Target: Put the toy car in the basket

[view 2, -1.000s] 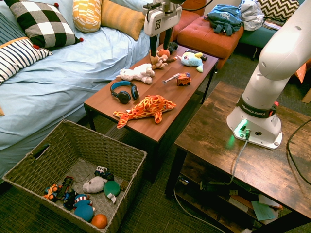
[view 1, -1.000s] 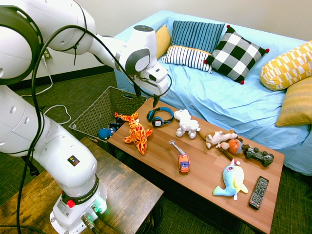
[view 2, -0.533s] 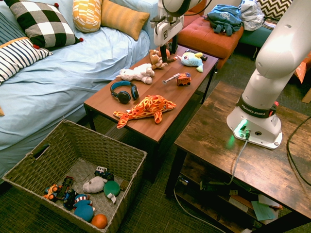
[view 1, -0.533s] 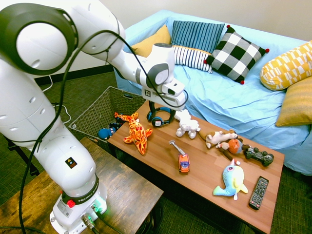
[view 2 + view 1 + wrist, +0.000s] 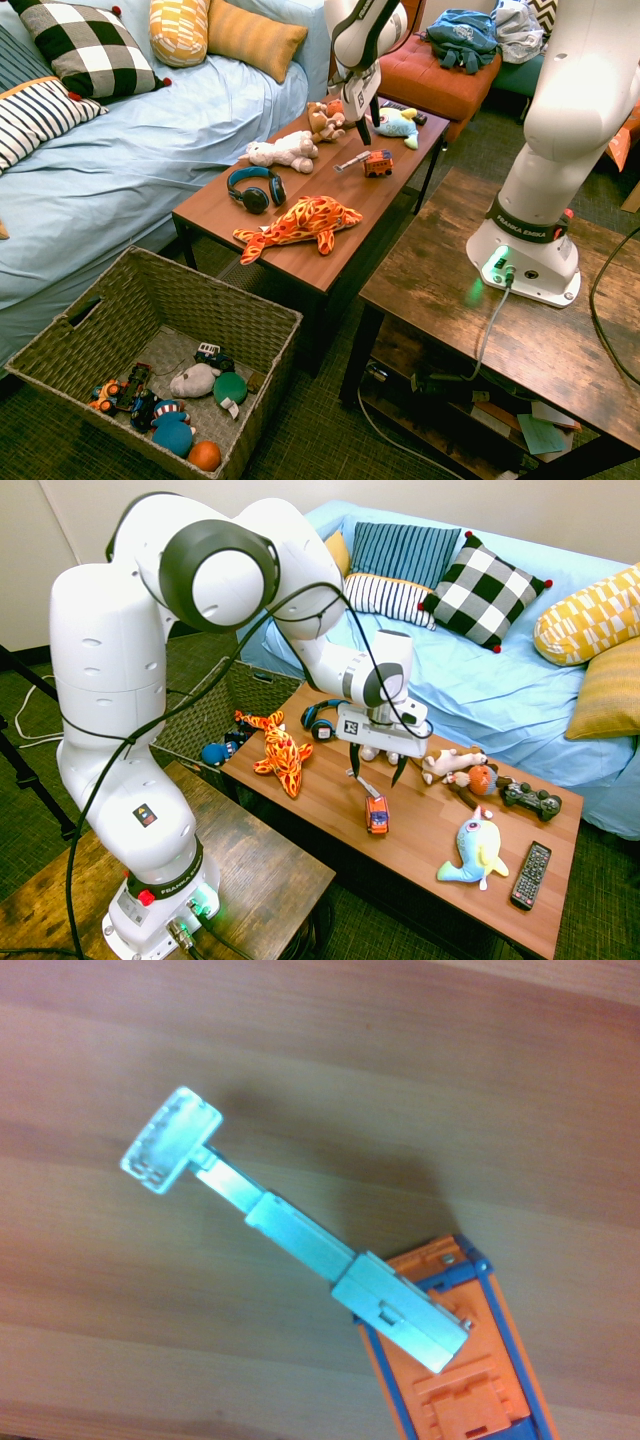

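On the wooden coffee table [image 5: 420,840] the toy car [image 5: 376,813] is seen lying free, its long axis running across the table's width, with the grey metal arm [image 5: 290,1238] stretched toward the sofa side and the orange cab toward the near edge. At the far left of the first exterior view, the basket [image 5: 150,300] is set on the floor beyond the table's end, holding several small toys. An orange spotted plush [image 5: 280,752] and headphones [image 5: 318,720] lie between basket and car. The gripper [image 5: 377,770] hangs just above the car's arm, fingers spread wide and holding nothing. Bare wood surrounds the car on all sides. "FRANKA EMIKA" is printed on the arm's base.
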Controlling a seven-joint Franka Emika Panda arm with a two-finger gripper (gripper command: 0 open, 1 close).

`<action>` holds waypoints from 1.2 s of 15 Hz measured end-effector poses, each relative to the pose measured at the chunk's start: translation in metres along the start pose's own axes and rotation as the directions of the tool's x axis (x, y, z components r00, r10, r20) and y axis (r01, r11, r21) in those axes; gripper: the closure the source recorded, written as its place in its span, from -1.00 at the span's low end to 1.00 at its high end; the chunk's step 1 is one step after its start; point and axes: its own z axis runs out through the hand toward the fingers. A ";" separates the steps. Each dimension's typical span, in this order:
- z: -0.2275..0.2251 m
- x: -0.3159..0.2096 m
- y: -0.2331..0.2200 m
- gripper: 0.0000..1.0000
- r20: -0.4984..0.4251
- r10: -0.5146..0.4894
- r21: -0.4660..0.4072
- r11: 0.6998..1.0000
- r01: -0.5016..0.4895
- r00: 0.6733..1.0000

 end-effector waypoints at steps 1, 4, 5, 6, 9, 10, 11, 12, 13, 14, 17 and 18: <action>0.008 0.009 0.000 -1.00 0.017 -0.019 0.000 1.000 0.019 1.000; 0.028 0.029 0.001 -1.00 0.070 -0.060 0.008 0.998 0.059 0.996; 0.034 0.034 0.002 -1.00 0.089 -0.068 0.018 0.998 0.067 0.994; 0.041 0.037 0.002 -1.00 0.103 -0.072 0.019 0.997 0.070 0.992; 0.053 0.043 -0.005 -1.00 0.128 -0.084 0.022 0.996 0.082 0.988; 0.055 0.044 -0.008 -1.00 0.136 -0.088 0.026 0.996 0.086 0.987; 0.057 0.046 -0.010 -1.00 0.138 -0.091 0.026 0.996 0.088 0.986; 0.058 0.046 -0.012 -1.00 0.142 -0.094 0.024 0.996 0.091 0.985; 0.060 0.046 -0.014 -1.00 0.151 -0.097 0.020 0.995 0.095 0.984; 0.063 0.046 -0.016 -1.00 0.164 -0.095 0.015 0.995 0.094 0.982; 0.068 0.050 -0.020 1.00 0.189 -0.084 0.008 0.996 0.084 0.978; 0.068 0.050 -0.022 1.00 0.190 -0.080 0.007 0.997 0.080 0.979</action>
